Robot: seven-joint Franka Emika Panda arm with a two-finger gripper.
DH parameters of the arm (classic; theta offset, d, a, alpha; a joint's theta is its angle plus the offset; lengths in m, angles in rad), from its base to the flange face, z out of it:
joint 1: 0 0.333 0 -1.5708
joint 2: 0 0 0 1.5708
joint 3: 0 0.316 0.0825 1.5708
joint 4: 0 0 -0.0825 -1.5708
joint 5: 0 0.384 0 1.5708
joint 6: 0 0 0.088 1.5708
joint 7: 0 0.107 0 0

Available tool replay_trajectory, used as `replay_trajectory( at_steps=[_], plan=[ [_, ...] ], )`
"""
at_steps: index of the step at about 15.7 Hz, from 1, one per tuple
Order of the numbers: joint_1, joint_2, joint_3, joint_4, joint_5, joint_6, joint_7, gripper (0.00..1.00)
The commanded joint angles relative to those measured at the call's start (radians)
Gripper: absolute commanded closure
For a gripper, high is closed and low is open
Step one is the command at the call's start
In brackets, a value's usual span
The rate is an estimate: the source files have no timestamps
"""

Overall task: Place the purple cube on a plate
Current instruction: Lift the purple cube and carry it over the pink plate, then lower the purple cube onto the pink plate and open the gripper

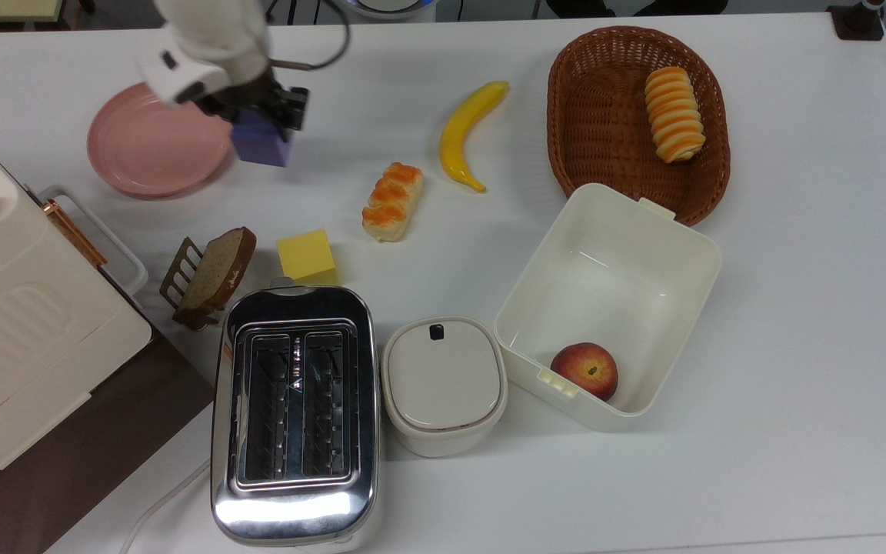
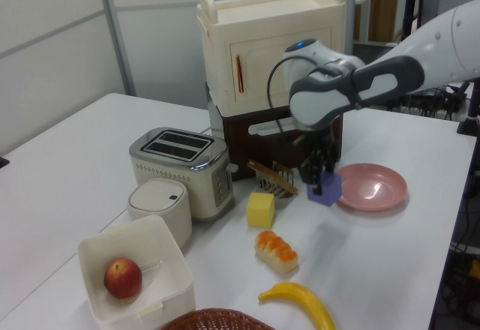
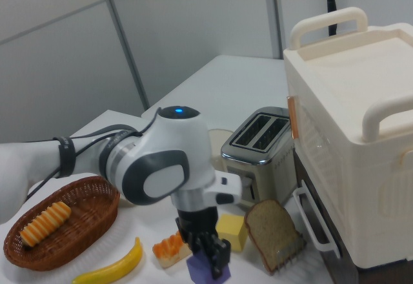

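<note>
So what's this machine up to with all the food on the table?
The white robot arm's tool is shut on a small purple cube and holds it clear of the table, right beside the pink plate. The cube is at the plate's edge, not yet set on it. The yellow cube, the bread roll and the banana lie untouched on the white table.

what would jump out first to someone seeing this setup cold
The white robot arm's gripper holds the purple cube above the table, just off the top view's right rim of the pink plate. Next, the shiny toaster at the top view's bottom, and the wicker basket at its upper right.
</note>
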Motion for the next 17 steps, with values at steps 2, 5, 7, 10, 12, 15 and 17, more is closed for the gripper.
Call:
replay_trajectory(
  at_steps=[2,5,7,10,12,15,17],
  plan=[
    [0.018,-0.004,-0.161,0.005,0.031,0.006,-0.168,1.00],
    [0.000,0.013,-0.212,-0.006,0.034,0.070,-0.231,1.00],
    [-0.022,0.032,-0.216,-0.006,0.041,0.087,-0.260,1.00],
    [-0.037,0.068,-0.216,-0.015,0.043,0.129,-0.267,0.98],
    [-0.040,0.094,-0.216,-0.038,0.043,0.185,-0.268,0.91],
    [-0.039,0.125,-0.216,-0.053,0.043,0.229,-0.265,0.22],
    [-0.039,0.122,-0.216,-0.055,0.043,0.227,-0.264,0.00]
  ],
)
